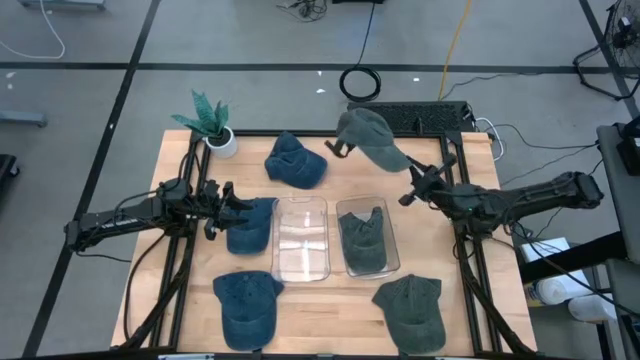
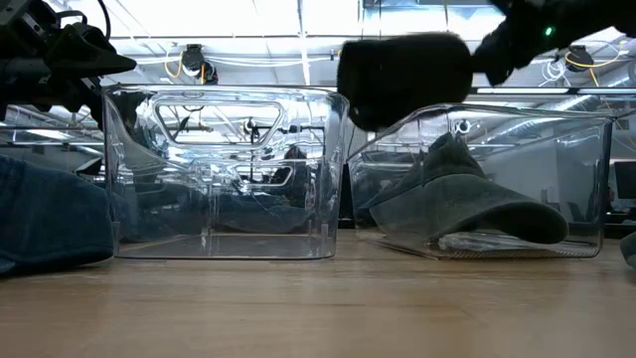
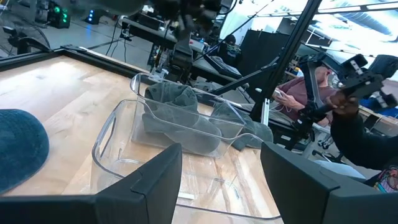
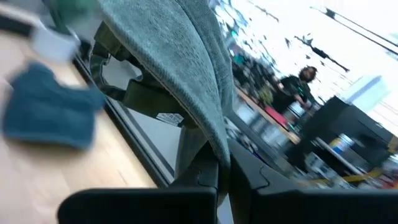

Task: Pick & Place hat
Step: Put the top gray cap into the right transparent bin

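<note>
- Right gripper (image 1: 408, 186) sits over the table's far right part, fingers clamped shut on a grey-green hat (image 1: 372, 137) that hangs in the air; the hat spreads away from the gripper toward the far edge.
- Right wrist view: the held hat (image 4: 180, 68) fills the upper middle of the picture; its cloth runs down into the closed fingers, and the pinch point itself is hidden by the fabric.
- Low view: the held hat (image 2: 405, 78) shows only as a dark shape above the bins, no detail readable.
- Left gripper (image 1: 222, 208) is at the table's left, beside a blue hat (image 1: 250, 224), fingers part open, nothing between them. Whether it touches that hat cannot be told.
- Two clear bins at centre: the left bin (image 1: 301, 238) holds no hat; the right bin (image 1: 368, 240) holds a second grey-green hat (image 1: 364, 238).
- Low view: the binned hat (image 2: 467, 204) is seen through the clear wall, part blurred by reflections.
- Further hats: blue (image 1: 294, 162) at the far side, blue (image 1: 246, 309) at the near edge, grey-green (image 1: 412, 311) at near right.
- Potted plant (image 1: 212, 122) at the far left corner.
- Left wrist view: a seated person (image 3: 311, 87), partly hidden by stands.
</note>
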Controlling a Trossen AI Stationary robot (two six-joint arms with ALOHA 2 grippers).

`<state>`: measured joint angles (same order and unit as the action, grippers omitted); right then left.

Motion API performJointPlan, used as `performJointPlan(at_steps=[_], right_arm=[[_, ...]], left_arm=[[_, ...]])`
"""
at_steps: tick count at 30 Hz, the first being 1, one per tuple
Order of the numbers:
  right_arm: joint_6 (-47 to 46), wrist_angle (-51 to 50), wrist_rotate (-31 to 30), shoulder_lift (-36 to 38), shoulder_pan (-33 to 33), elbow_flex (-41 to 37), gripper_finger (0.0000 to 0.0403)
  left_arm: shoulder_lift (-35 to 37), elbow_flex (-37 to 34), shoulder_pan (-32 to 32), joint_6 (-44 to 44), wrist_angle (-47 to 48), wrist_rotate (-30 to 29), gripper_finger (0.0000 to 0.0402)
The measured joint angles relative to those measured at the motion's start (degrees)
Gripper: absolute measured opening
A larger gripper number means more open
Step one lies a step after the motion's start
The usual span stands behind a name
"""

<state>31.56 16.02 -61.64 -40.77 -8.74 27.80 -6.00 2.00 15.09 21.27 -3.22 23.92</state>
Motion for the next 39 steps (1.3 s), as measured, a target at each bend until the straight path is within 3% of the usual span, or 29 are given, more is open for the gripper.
performJointPlan(at_steps=[4, 11, 18, 21, 26, 30, 33, 39], right_arm=[[2.84, 6.26, 0.01, 0.13, -6.08, 0.26, 0.0], [0.78, 6.26, -0.08, -3.05, -16.37, 7.58, 0.0], [0.31, -1.5, -0.48, -11.48, -25.31, 21.31, 0.0], [-0.94, -8.95, -5.61, -16.64, -27.57, 29.89, 0.0], [-0.94, -20.49, -14.49, -25.33, -28.1, 42.23, 0.0], [-0.96, -25.2, -14.23, -29.98, -26.92, 47.35, 0.0], [-4.11, -27.73, -5.53, -31.09, -25.68, 48.07, 0.0], [-24.16, -38.93, 31.49, -29.95, -18.25, 49.02, 0.0]], left_arm=[[0.0, 0.0, -0.01, -0.01, 0.0, 0.0, 0.0228], [0.0, 0.0, 0.0, -0.01, 0.0, 0.0, 0.0228], [0.01, 0.0, -0.02, -0.01, 0.0, 0.0, 0.0228], [0.01, 0.0, -0.01, -0.01, 0.0, 0.0, 0.0228], [0.0, 0.0, -0.02, 0.0, 0.0, 0.0, 0.0228], [0.02, 0.0, 0.0, 0.01, 0.0, 0.0, 0.0228], [0.0, 0.0, -0.01, 0.0, 0.0, 0.0, 0.0228], [0.01, 0.0, -0.01, -0.01, -0.02, 0.01, 0.0228]])
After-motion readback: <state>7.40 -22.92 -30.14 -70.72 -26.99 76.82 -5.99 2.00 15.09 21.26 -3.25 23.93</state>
